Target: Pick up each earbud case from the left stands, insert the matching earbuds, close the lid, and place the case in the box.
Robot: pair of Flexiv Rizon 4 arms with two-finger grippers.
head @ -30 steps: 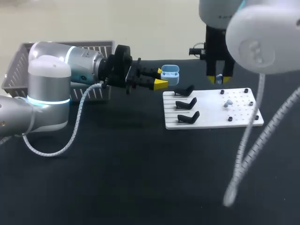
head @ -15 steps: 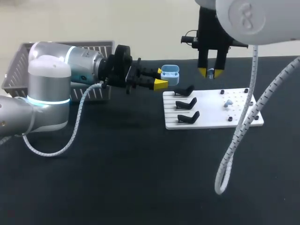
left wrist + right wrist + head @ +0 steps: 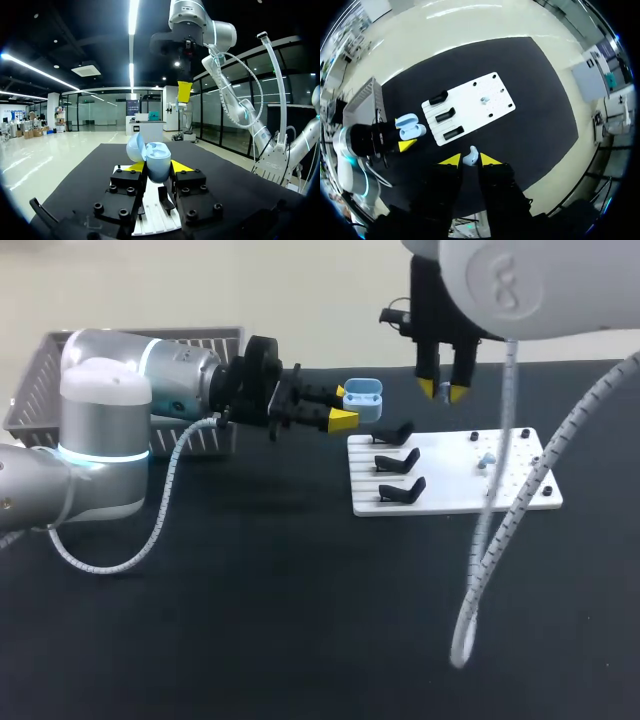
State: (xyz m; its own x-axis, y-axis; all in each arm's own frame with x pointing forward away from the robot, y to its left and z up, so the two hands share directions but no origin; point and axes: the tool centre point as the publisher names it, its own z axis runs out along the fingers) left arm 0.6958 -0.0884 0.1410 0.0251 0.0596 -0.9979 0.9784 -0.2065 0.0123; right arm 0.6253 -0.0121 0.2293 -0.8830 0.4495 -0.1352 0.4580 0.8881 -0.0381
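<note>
My left gripper (image 3: 342,406) is shut on a light blue earbud case (image 3: 363,399), held sideways in the air with its lid open, near the back left corner of the white stand board (image 3: 455,475). In the left wrist view the case (image 3: 150,159) sits between the yellow tips. My right gripper (image 3: 445,389) hangs high above the board's far edge, to the right of the case. In the right wrist view it is shut on a small pale blue earbud (image 3: 470,156). A second earbud (image 3: 487,459) lies on the board's pegged right half. The three black stands (image 3: 397,461) are bare.
A grey mesh basket (image 3: 40,380) stands at the back left, behind my left arm. My right arm's white cable (image 3: 495,540) dangles over the board's right side and the black table's front.
My right gripper has risen and moved left with the earbud, from above the board's pegs toward the held case. The left arm and case have stayed put.
</note>
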